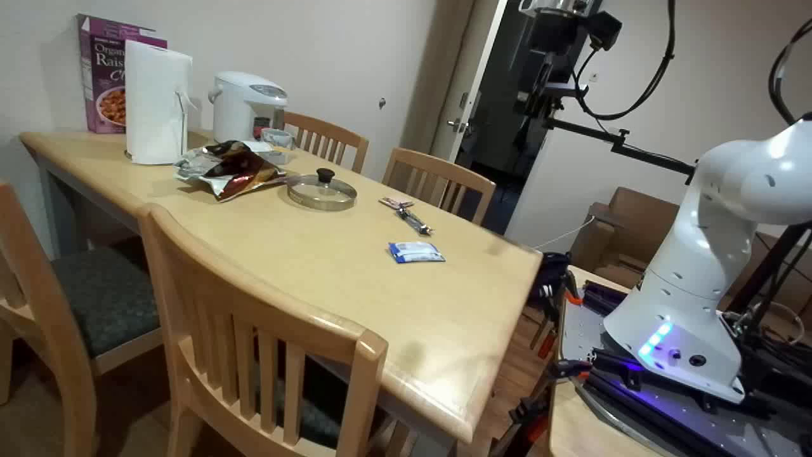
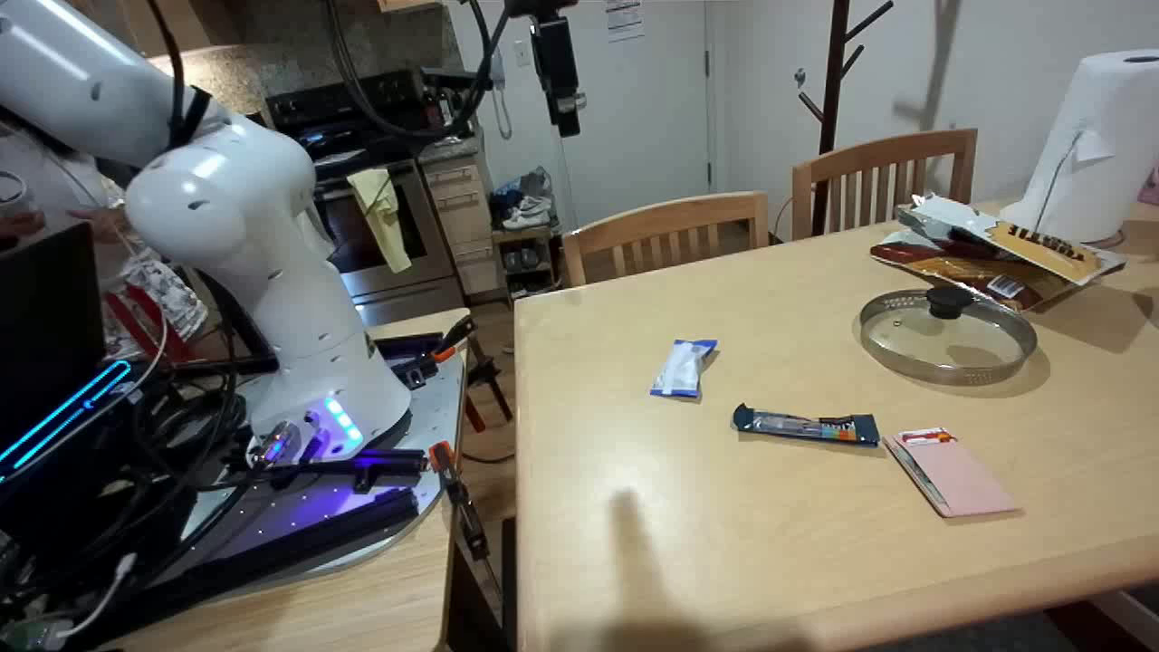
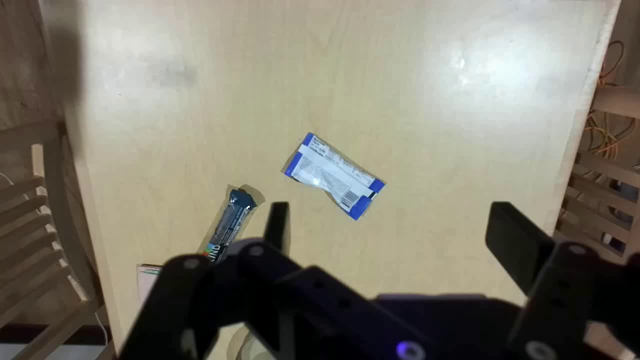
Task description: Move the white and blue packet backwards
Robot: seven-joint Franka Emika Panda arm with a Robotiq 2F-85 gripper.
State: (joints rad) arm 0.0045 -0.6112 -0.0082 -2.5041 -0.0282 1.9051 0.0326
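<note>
The white and blue packet lies on the desk, nearer the arm's base than the dark wrapped bar is. The gripper hangs above, jaws spread wide. In an exterior view, a pink card holder lies just beside the bar's end, and a glass lid sits near a crumpled snack wrapper.

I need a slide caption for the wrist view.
Open hand above the table; the white and blue packet lies near a dark wrapped bar.
</note>
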